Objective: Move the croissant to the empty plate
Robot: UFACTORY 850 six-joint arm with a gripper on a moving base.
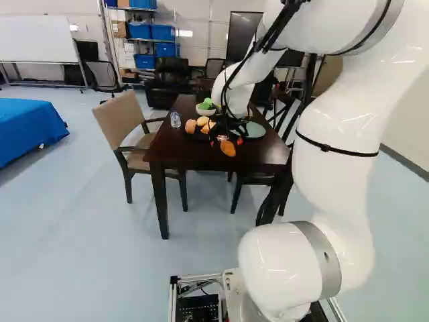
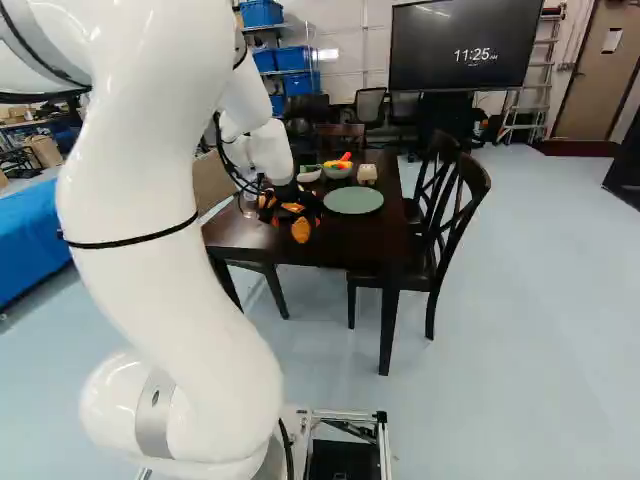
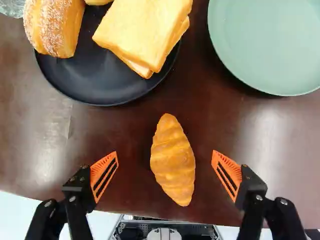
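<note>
In the right base view my gripper hangs low over the near part of the table, around the croissant. The wrist view shows the gripper open, an orange-padded finger on either side of the golden croissant, with a gap on both sides. The croissant lies on the dark wood, its long side running between the fingers. Ahead of one finger lies the empty pale green plate, seen also as a green plate beside the gripper in the right base view.
A black plate ahead of the gripper bears sliced bread and a sugared roll. The table also holds a clear cup and bowls, one being a pale bowl. Chairs stand at its sides.
</note>
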